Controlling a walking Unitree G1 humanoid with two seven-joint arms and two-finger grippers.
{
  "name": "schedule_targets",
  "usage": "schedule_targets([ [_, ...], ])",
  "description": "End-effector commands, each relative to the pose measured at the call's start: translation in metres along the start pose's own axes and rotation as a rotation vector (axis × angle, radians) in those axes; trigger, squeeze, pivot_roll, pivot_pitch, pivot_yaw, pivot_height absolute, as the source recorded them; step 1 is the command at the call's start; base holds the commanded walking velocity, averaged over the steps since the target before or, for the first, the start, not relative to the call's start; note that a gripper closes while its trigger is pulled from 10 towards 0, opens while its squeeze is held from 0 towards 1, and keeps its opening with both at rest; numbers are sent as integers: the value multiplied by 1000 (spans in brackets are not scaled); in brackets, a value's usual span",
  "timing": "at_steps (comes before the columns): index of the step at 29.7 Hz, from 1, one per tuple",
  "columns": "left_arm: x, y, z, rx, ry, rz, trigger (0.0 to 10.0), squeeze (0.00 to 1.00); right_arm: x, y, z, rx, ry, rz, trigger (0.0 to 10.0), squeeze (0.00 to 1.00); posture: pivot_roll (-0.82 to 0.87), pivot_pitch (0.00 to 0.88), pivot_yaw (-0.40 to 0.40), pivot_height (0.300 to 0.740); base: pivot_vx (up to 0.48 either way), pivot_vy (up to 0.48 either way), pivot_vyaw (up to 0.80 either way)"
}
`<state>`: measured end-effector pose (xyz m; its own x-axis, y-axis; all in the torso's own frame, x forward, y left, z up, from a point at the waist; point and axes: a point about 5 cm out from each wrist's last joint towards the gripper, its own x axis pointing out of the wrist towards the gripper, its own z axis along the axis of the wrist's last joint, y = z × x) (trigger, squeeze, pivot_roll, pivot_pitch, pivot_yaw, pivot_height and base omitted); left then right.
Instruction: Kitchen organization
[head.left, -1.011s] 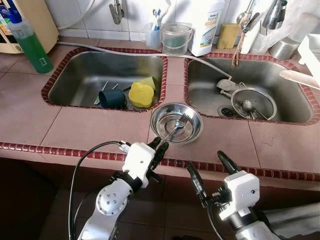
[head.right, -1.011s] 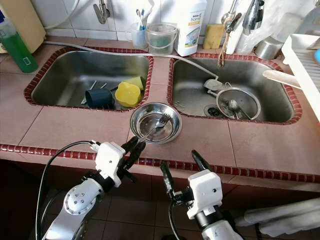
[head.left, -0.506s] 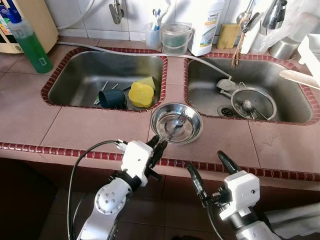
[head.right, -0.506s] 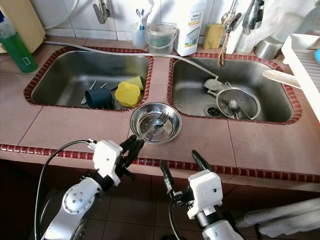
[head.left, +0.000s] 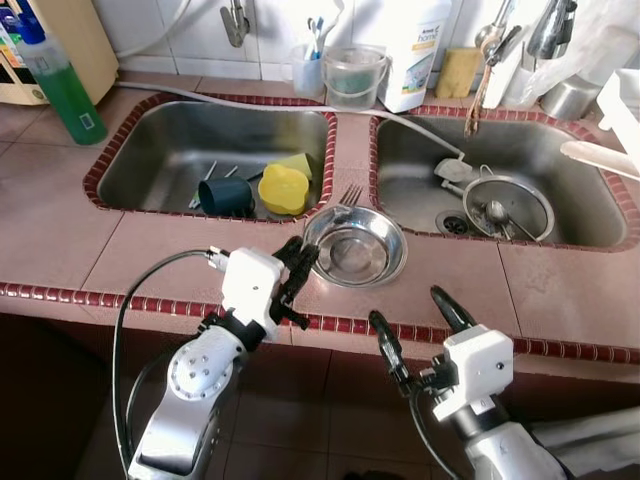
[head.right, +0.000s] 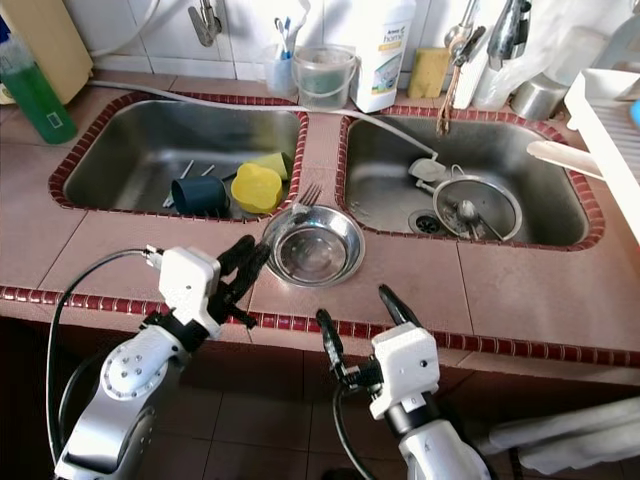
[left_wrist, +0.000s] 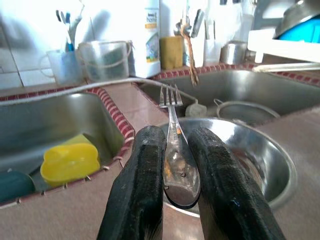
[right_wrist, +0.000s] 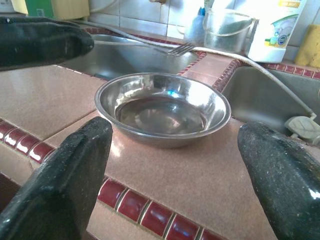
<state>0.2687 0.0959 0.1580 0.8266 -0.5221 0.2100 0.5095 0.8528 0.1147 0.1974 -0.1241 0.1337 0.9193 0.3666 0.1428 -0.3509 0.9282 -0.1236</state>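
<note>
My left gripper (head.left: 298, 262) is shut on the handle of a metal fork (head.left: 342, 203), which it holds in the air. The fork's tines (left_wrist: 170, 93) point away over the far left rim of a steel bowl (head.left: 355, 250). The bowl is empty and stands on the tiled counter between the two sinks. In the left wrist view, both black fingers (left_wrist: 142, 180) squeeze the handle. My right gripper (head.left: 406, 306) hovers open at the counter's front edge just right of the bowl, with nothing between its fingers (right_wrist: 75, 170).
The left sink (head.left: 160, 150) holds a dark blue cup (head.left: 223, 196), a yellow container (head.left: 283, 189) and some cutlery. A steel strainer (head.left: 506, 205) lies in the right sink. A green bottle (head.left: 60, 88), a clear tub (head.left: 353, 75), a white detergent bottle (head.left: 412, 50) and a sponge (head.left: 458, 70) line the back wall.
My left gripper has lifted the fork out of the bowl and swung left, so the tines now stand above the bowl's far rim. The right gripper has hardly moved.
</note>
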Motion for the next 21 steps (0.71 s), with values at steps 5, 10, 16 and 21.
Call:
schedule_targets([
  [5, 6, 8, 12, -6, -29, 26, 4745, 0, 13, -11, 4, 9, -48, -81, 10000, 0, -211, 95, -12, 740, 0, 0, 0],
  [10, 8, 12, 11, -27, -10, 42, 10000, 0, 22, -23, 10, 1, -89, -161, 10000, 0, -212, 82, -10, 740, 0, 0, 0],
  [16, 8, 14, 13, -37, -22, 52, 10000, 0, 31, -31, 13, -1, -121, -239, 10000, 0, -213, 66, -9, 740, 0, 0, 0],
  [21, 9, 18, 10, -28, -11, 64, 10000, 0, 37, -32, 16, 2, -147, -282, 10000, 0, -211, 52, -10, 740, 0, 0, 0],
])
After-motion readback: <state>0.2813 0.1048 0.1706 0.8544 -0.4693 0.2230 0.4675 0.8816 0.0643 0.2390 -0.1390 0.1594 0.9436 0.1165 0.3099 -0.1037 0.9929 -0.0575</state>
